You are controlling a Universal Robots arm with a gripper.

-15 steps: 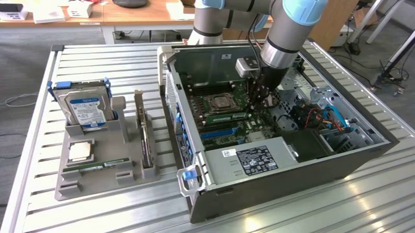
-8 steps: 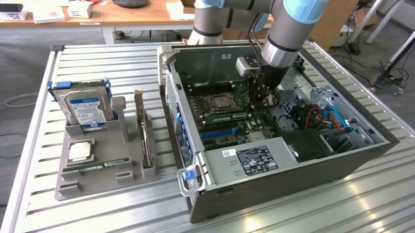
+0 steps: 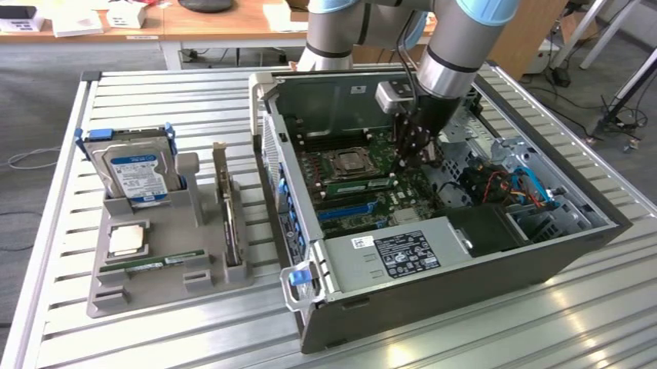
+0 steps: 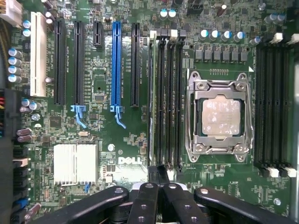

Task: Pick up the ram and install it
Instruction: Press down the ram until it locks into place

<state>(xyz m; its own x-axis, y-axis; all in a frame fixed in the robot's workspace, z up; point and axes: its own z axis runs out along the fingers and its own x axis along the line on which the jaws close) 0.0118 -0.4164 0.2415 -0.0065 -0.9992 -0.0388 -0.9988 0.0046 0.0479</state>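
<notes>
**A:** Entry: position of the ram (image 4: 150, 93)?

**B:** It stands on edge in the outermost of the black memory slots (image 4: 169, 102), on the side away from the processor socket (image 4: 220, 116). In the exterior view it reads as a green strip (image 3: 359, 187) on the motherboard (image 4: 98, 84), inside the open computer case (image 3: 462, 292).

**A:** And the claw?

**B:** The gripper (image 4: 157, 179) is closed, fingers together, directly over one end of the stick. In the exterior view it hangs (image 3: 416, 154) low inside the case, above the board. The tips do not pinch the stick's top edge; whether they bear on it cannot be told.

**A:** Step in hand?

**B:** Judged as the install, not the pick-up: the stick is in its slot. Whether it is fully seated is not visible; the latches at its ends are too small to read.

**A:** What does the next move call for?

**B:** Probably straight, even pressure along the top edge, kept square to the slot so the board does not tilt.

**A:** Anything else nearby?

**B:** A second green stick (image 3: 154, 263) lies in the grey parts tray (image 3: 154, 296), well apart from the case.
</notes>
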